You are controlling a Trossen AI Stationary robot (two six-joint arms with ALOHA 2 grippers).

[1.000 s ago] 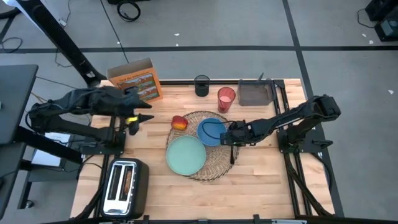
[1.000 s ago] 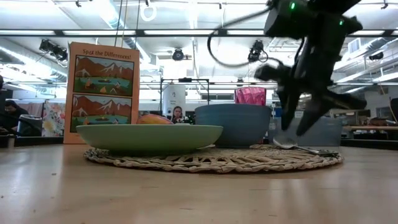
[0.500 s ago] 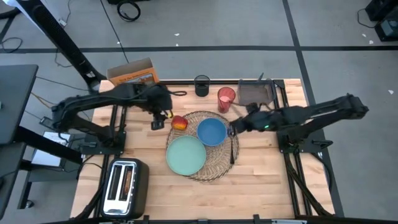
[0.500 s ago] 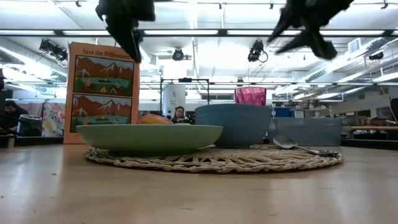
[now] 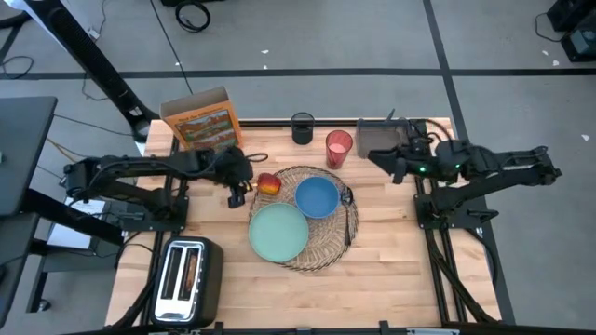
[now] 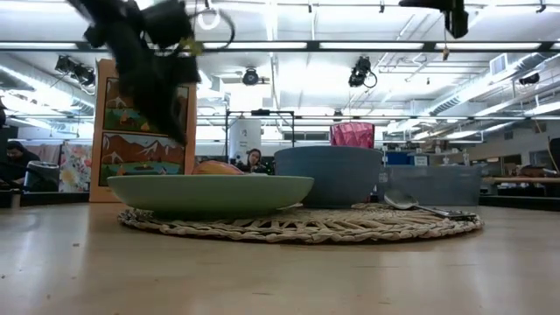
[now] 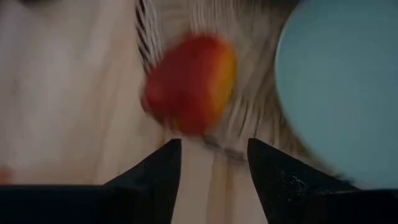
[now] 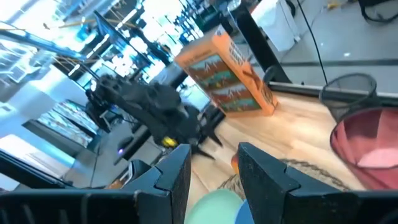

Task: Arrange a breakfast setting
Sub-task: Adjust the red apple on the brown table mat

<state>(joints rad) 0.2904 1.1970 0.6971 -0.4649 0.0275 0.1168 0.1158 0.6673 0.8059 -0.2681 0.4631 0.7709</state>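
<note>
The table [image 5: 391,251] is pale wood in jointed strips, with a smooth, faintly satin face. The round placemat [image 5: 331,249] is coarse woven wicker, rough and matt. The teal plate [image 5: 277,233] and the blue bowl [image 5: 318,196] look smooth, with a soft sheen. The red cup [image 5: 339,148] is translucent plastic. The apple [image 5: 269,183] has glossy skin. The cereal box [image 5: 203,119] is printed cardboard. The toaster [image 5: 186,279] is shiny metal. The spoon [image 6: 429,209] looks like dull metal.

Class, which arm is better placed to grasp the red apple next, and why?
Left. The left gripper hangs open right beside the red apple; the right gripper is far off, by the grey tray.
</note>
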